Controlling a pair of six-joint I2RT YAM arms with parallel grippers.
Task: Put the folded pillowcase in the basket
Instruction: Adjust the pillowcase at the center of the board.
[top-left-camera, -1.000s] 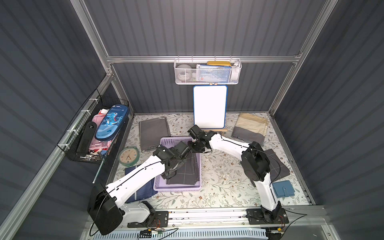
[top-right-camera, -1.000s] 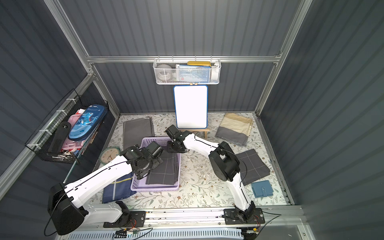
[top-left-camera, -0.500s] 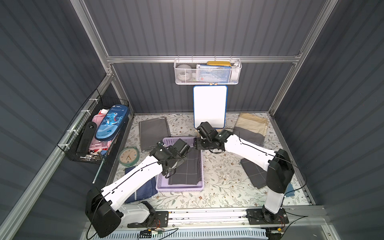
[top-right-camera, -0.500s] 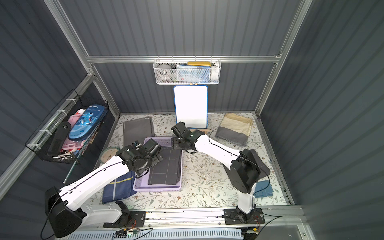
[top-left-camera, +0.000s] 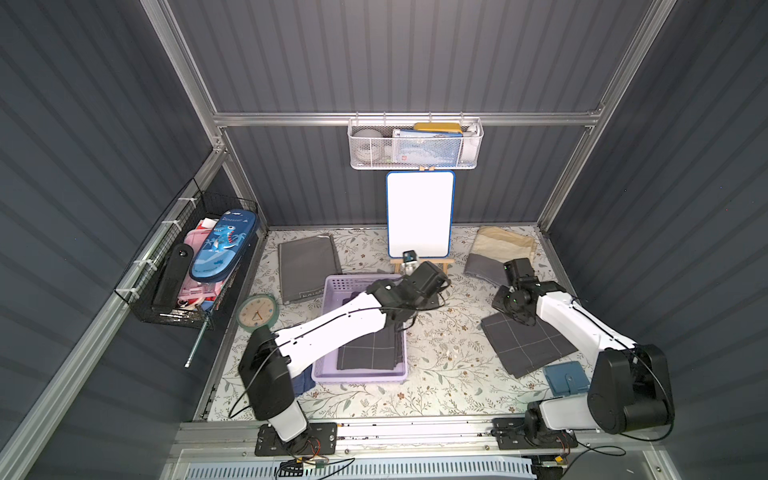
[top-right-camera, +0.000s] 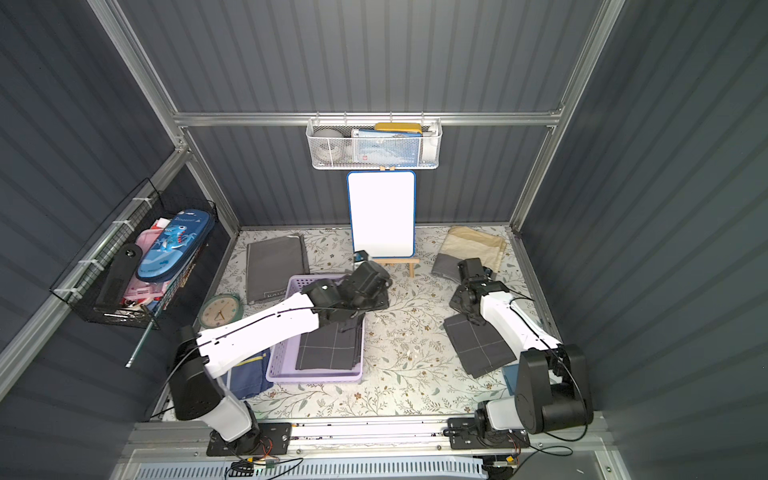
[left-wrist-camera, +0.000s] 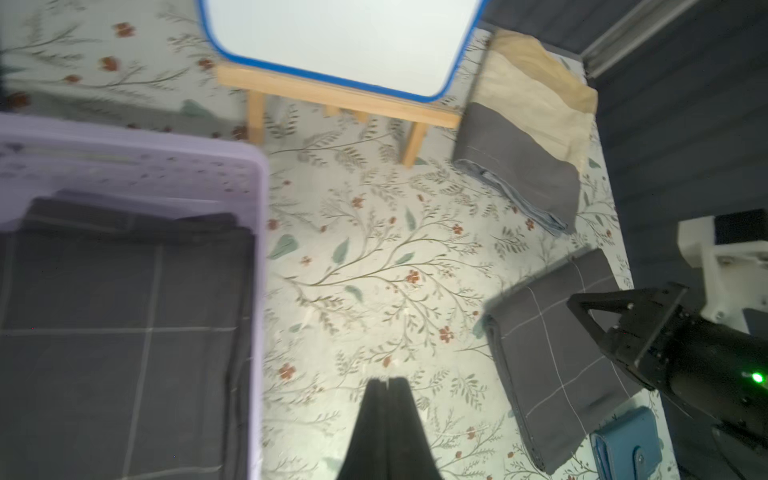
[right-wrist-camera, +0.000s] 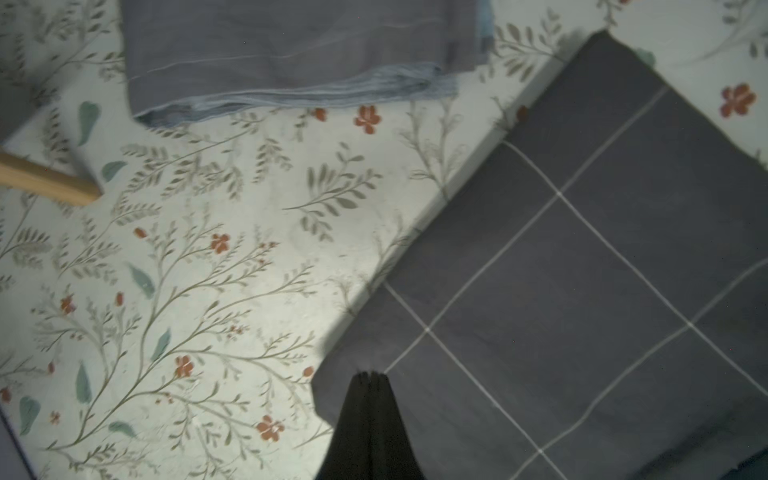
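Note:
The lilac basket (top-left-camera: 357, 376) (top-right-camera: 316, 377) (left-wrist-camera: 259, 249) stands mid-table. The folded pillowcase (top-left-camera: 370, 351) (top-right-camera: 328, 349) (left-wrist-camera: 116, 332), dark grey with thin white grid lines, lies flat inside it. My left gripper (left-wrist-camera: 388, 379) (top-left-camera: 428, 301) is shut and empty, above the floral table just right of the basket's wall. My right gripper (right-wrist-camera: 370, 374) (top-left-camera: 503, 305) is also shut and empty. It hovers over the far corner of a second folded grid cloth (right-wrist-camera: 582, 270) (top-left-camera: 523, 340) (left-wrist-camera: 548, 353) on the right side of the table.
A whiteboard on a wooden easel (top-left-camera: 419, 216) stands behind the basket. A grey cloth (top-left-camera: 307, 268) lies back left, a beige and grey pile (top-left-camera: 503, 249) back right. A clock (top-left-camera: 257, 311), a navy cloth (top-right-camera: 247, 374) and a blue wallet (top-left-camera: 567, 378) lie nearby.
Both grippers left the basket and shut. The right arm swung right to the second grid cloth. The left gripper moved past the basket's right wall. The pillowcase stays in the basket.

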